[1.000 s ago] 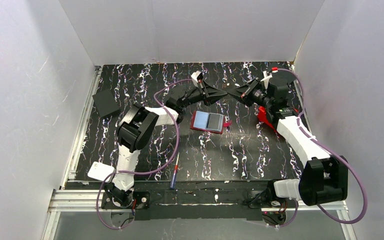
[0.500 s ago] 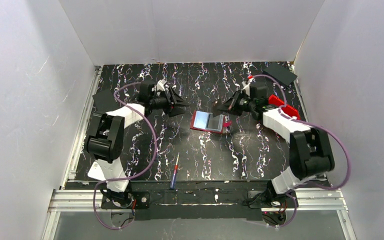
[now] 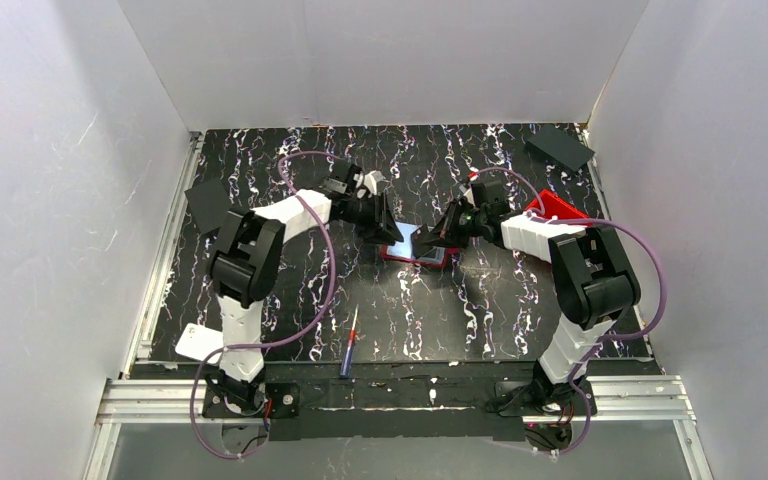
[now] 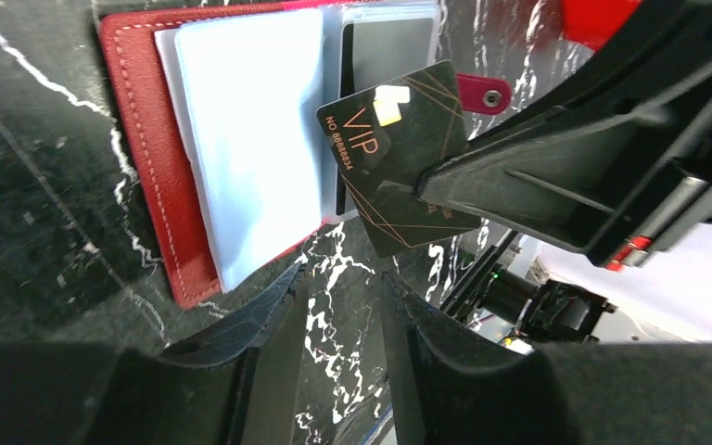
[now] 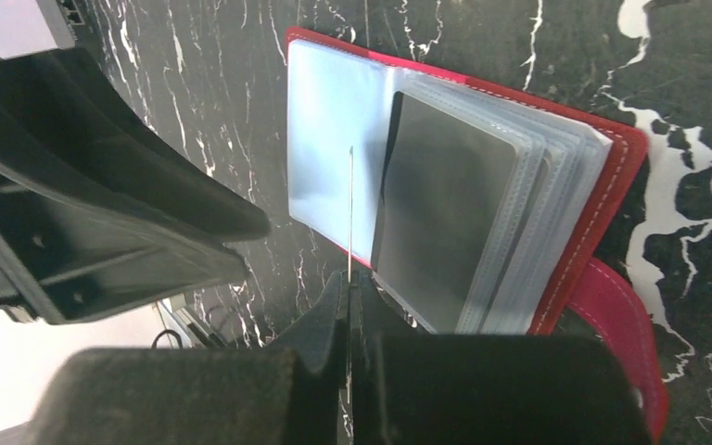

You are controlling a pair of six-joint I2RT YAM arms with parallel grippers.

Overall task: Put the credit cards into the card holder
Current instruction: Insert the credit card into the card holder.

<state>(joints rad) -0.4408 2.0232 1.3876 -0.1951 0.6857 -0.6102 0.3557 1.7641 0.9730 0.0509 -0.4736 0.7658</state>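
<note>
Red-blue pen (image 3: 349, 344) near front edge; black square (image 3: 560, 149) far-right corner.

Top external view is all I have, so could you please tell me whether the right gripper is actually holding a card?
Observer: Yes. The left wrist view shows the right gripper shut on a black VIP card.
Operator: Thank you. Is the left gripper holding anything?
Observer: No. The left gripper is open and empty.
Operator: Is any card in the holder already?
Observer: The right wrist view shows a grey card already seated inside the card holder.
</note>
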